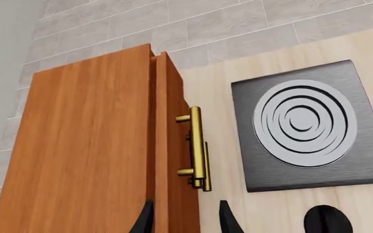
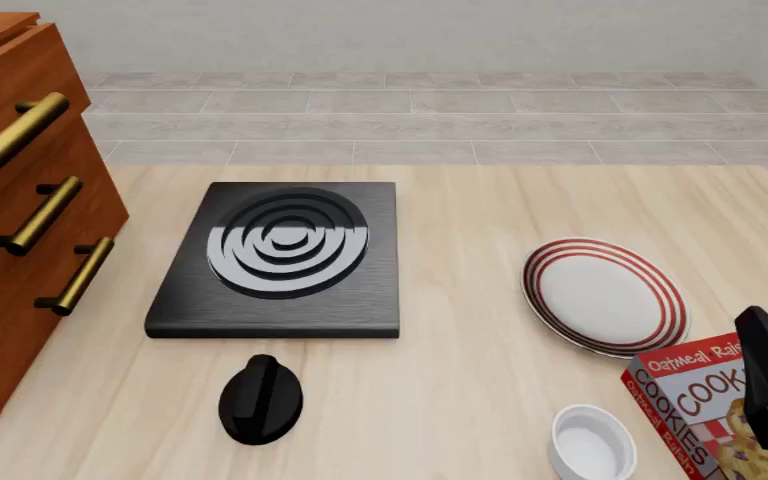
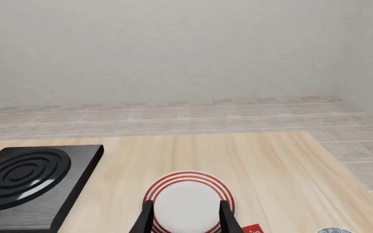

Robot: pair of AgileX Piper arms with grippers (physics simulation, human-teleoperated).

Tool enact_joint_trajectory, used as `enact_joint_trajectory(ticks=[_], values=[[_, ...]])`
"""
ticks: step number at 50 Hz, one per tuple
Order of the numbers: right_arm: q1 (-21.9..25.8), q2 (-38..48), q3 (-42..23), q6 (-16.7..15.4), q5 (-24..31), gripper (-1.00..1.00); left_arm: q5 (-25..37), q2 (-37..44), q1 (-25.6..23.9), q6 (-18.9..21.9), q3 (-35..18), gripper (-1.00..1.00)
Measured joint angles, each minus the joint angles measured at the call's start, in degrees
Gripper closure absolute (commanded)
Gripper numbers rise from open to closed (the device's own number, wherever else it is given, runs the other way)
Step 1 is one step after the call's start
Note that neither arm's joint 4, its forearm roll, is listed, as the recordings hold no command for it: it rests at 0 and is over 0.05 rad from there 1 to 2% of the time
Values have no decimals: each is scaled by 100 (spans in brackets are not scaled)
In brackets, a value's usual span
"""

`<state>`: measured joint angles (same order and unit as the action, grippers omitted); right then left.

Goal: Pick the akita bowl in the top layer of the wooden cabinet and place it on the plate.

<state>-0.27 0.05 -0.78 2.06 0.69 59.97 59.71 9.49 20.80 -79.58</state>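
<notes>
Since all three drawers look shut in the front view, the akita bowl is not visible anywhere; judging from the task, it sits inside the top layer (image 2: 17, 100) of the wooden cabinet (image 2: 11, 290), which stands at the surface's left edge. Your left hand (image 1: 186, 218) is the nearer one: its wrist view looks straight down the cabinet front, fingertips spread apart with nothing between them, and the brass handle (image 1: 197, 145) just ahead, not yet touched. That handle's long axis runs across the drawer front, so you'd want the fingers to straddle the bar crosswise before pulling. Which drawer's handle the wrist view shows first, I can't tell for sure.

Your right hand (image 3: 186, 218) hovers short of the plate (image 2: 607, 297), fingers parted, empty. The plate lies toward the surface's right edge, well apart from the cabinet, with the stove (image 2: 280, 258) between them. Near the right hand in the front view sit a cookie box (image 2: 691, 400) and a white ramekin (image 2: 592, 445); keep clear of both.
</notes>
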Motion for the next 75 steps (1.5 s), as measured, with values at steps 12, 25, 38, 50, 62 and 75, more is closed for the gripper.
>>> enact_joint_trajectory(ticks=[12,25,38,50,62,75], values=[[-2,0,0,0,0,-100,123,65,136,172,118,-100],[-2,1,1,8,1,-100,130,109,316,344,248,-100],[-2,1,-1,15,5,-100,61,118,433,407,447,-100],[-1,0,-3,15,6,-100,-48,110,477,345,695,-100],[3,1,-1,11,5,-100,-214,116,567,305,976,-100],[8,0,4,10,6,-100,-426,86,686,382,1210,-100]])
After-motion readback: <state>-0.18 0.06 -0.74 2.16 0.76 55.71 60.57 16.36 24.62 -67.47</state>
